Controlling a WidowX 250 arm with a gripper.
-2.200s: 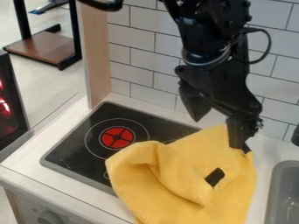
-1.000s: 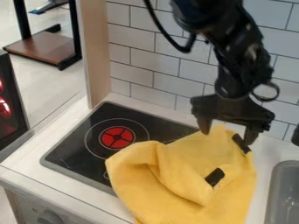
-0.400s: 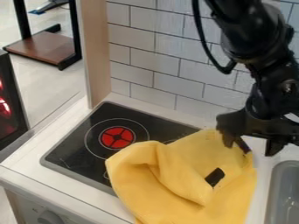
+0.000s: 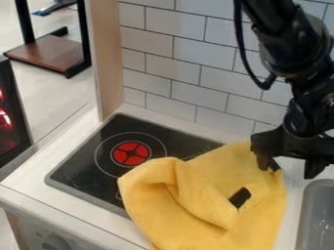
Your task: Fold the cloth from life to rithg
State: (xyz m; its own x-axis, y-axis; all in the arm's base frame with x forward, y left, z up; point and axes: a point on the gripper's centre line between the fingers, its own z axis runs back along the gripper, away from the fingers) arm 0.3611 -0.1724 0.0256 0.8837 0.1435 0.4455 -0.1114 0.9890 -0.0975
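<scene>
Currently, camera view: hand (image 4: 289, 163) released, at the cloth's upper right corner.
My fingers stand apart, one over the corner of the yellow cloth (image 4: 196, 195), one right of it; contact cannot be confirmed. The cloth lies rumpled on the counter (image 4: 29, 178), overlapping the black cooktop (image 4: 88, 163), left of the grey sink (image 4: 316, 210).

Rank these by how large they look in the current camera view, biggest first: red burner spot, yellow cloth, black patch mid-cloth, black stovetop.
1. Yellow cloth
2. Black stovetop, going by its visible part; the cloth covers some of it
3. Red burner spot
4. Black patch
</scene>
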